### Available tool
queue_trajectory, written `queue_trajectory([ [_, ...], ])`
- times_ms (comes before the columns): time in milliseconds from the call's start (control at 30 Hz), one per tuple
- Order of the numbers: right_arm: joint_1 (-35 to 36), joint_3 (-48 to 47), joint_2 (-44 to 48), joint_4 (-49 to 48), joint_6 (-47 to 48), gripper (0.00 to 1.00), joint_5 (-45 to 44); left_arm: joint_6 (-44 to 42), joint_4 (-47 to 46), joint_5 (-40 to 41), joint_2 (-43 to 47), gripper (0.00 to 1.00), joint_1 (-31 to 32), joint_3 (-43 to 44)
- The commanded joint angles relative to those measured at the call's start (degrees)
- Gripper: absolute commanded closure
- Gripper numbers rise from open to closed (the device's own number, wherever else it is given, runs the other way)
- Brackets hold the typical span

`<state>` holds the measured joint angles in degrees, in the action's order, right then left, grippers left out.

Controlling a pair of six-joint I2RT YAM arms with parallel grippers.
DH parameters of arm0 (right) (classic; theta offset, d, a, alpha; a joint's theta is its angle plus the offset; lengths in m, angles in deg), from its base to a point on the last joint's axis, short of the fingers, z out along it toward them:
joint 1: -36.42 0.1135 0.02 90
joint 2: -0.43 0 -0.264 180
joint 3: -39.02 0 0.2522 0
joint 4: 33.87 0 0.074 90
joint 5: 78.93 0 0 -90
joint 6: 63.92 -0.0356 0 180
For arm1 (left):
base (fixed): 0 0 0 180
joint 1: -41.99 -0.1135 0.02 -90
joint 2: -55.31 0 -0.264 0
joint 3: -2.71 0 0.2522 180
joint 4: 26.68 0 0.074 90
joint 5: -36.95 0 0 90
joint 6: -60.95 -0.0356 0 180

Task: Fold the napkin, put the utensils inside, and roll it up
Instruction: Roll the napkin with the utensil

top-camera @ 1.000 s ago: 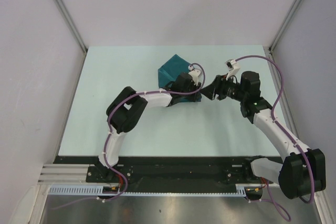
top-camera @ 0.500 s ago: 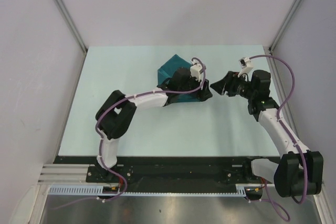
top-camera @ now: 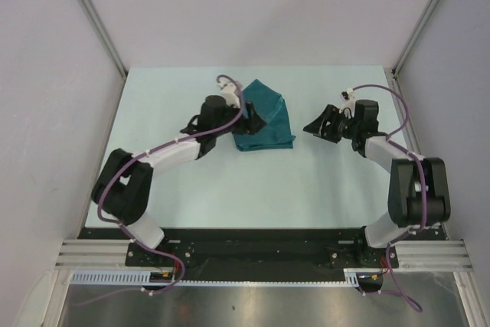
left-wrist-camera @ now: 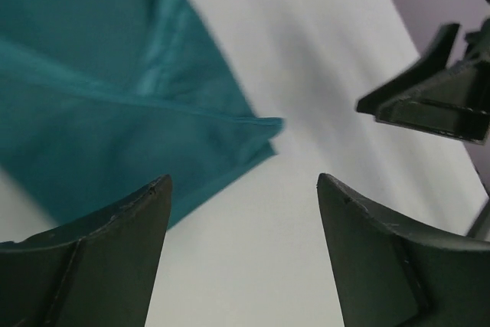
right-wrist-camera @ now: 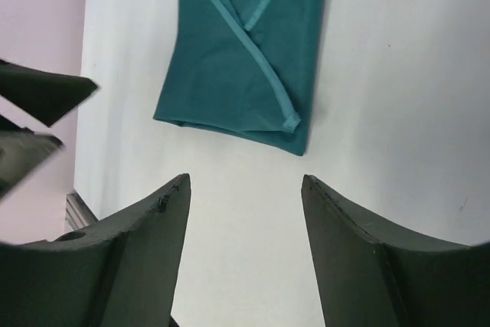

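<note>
The teal napkin [top-camera: 269, 122] lies folded into a broad packet at the back middle of the table, one corner pointing toward the right arm. My left gripper [top-camera: 256, 119] hovers at its left edge, open and holding nothing; its wrist view has the napkin [left-wrist-camera: 115, 89] at upper left and bare table between the fingers of the left gripper [left-wrist-camera: 243, 181]. My right gripper [top-camera: 315, 126] stands open to the right of the cloth, apart from it. In the right wrist view the napkin [right-wrist-camera: 245, 59] lies ahead of the right gripper [right-wrist-camera: 245, 180]. The utensils are out of view.
The pale table [top-camera: 230, 189] is walled by grey panels on three sides, with metal posts at the back corners. Each wrist view catches the other gripper: the right gripper [left-wrist-camera: 429, 101] in the left one, the left gripper [right-wrist-camera: 38, 97] in the right one.
My left gripper has opened, let go of the napkin and drawn back leftward off the cloth. The right arm has moved lower, still open. More of the folded napkin now shows.
</note>
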<state>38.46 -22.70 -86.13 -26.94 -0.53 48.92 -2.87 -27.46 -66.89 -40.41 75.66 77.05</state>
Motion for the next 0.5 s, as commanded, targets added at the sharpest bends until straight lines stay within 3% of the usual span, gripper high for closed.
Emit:
queue_trajectory([
  [0,1.3,-6.1,-8.8,-6.6,-2.7,0.36,2.7,5.4,0.3,3.3,7.2,0.2,-7.6,-6.8],
  [300,5.9,-11.9,-25.0,-11.4,-6.3,0.41,2.5,7.7,1.1,2.1,14.2,0.21,-15.7,-16.1],
  [467,6.7,-11.8,-27.4,-11.2,-6.3,0.42,1.2,7.6,2.1,1.1,15.5,0.21,-17.4,-17.6],
])
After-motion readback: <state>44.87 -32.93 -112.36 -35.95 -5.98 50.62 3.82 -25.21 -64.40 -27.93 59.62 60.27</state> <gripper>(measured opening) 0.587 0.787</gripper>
